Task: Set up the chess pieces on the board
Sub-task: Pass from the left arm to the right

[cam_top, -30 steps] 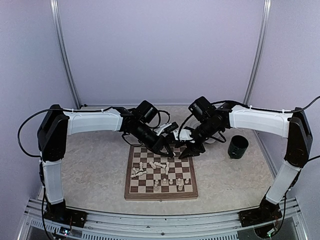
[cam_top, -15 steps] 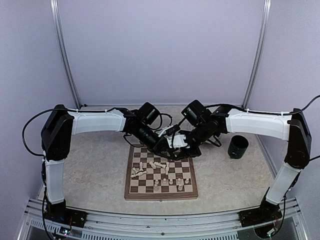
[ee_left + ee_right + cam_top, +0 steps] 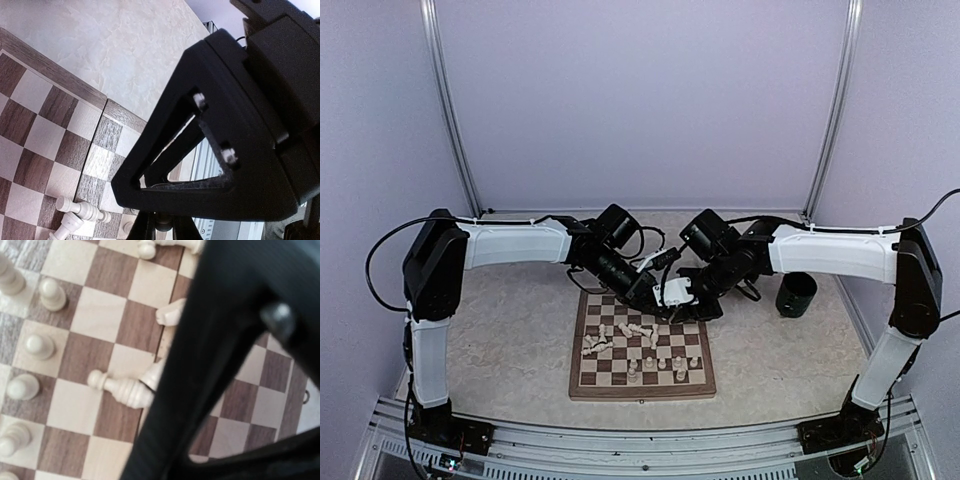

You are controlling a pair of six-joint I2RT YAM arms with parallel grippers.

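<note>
- The left gripper (image 3: 651, 299) hangs low over the far rows of the board (image 3: 640, 392). In its wrist view a dark finger (image 3: 200, 150) fills the frame and the tips run off the bottom edge, so I cannot tell whether it is apart or together.
- The right gripper (image 3: 692, 304) sits just beside it, its tips lost among black links. Its wrist view gives only one blurred finger (image 3: 215, 350), so its state cannot be told either.
- The chess pieces (image 3: 632, 332) lie heaped mid-board, with a few upright on the near rows. One toppled piece (image 3: 121, 389) disappears partly under that finger.
- A dark cup (image 3: 797, 294) stands on the tabletop (image 3: 510, 330), right of the board.
</note>
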